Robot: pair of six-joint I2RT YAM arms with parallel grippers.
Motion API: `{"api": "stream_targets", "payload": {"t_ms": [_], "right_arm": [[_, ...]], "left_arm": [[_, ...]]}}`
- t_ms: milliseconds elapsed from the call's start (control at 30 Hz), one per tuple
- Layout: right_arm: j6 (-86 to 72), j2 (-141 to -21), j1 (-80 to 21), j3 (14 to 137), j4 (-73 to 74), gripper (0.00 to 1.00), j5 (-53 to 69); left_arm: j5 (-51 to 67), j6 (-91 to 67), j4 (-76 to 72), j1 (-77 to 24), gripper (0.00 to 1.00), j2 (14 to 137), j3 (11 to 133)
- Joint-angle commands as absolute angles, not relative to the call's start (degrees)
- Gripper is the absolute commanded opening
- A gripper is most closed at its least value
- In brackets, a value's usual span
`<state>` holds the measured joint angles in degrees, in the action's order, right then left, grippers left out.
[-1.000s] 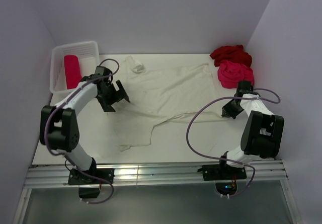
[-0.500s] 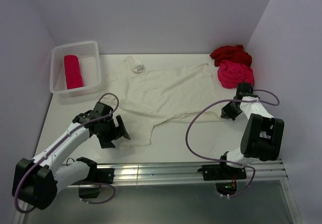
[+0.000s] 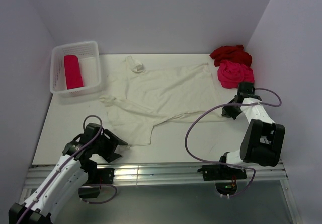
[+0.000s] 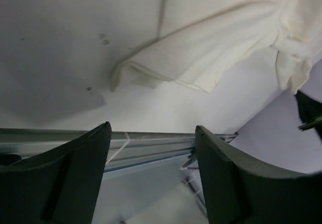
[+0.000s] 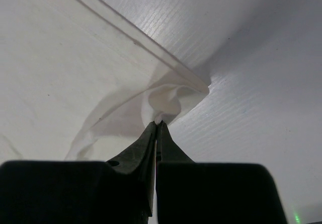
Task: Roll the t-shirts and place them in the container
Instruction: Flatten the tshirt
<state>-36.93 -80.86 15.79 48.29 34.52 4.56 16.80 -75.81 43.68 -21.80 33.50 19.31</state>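
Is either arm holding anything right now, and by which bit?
The right fingers pinch a bunched corner of the cream-white t-shirt, on its right edge. The left fingers stand apart, holding nothing.

Robotics lab cell: plain pale walls [image 3: 151, 17], white table [image 3: 65, 118], aluminium mounting rail [image 3: 161, 172] along near edge.

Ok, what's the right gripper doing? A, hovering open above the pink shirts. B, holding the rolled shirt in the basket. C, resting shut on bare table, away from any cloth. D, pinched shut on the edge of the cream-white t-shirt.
D: in the right wrist view the right gripper has its jaws closed together on a bunched fold of the cream-white t-shirt.
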Motion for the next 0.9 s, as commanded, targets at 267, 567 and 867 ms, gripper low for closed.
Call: {"api": "stream_targets", "payload": {"t_ms": [267,567,867], "right_arm": [[-37.6,-76.5,16.1,49.2,36.3,0.00,4.4],[-37.9,-76.2,16.1,50.1,36.9,0.00,5.1],[-37.8,-75.7,16.1,52.5,38.3,0.00,6.0]], "left_arm": [[9.2,-105.4,57.4,-20.3,0.60,17.0,15.3],[5.0,-115.0,57.8,-20.0,0.57,24.2,16.9],[6.3,-116.1,49.1,-20.0,0.43,31.5,14.9]]}}
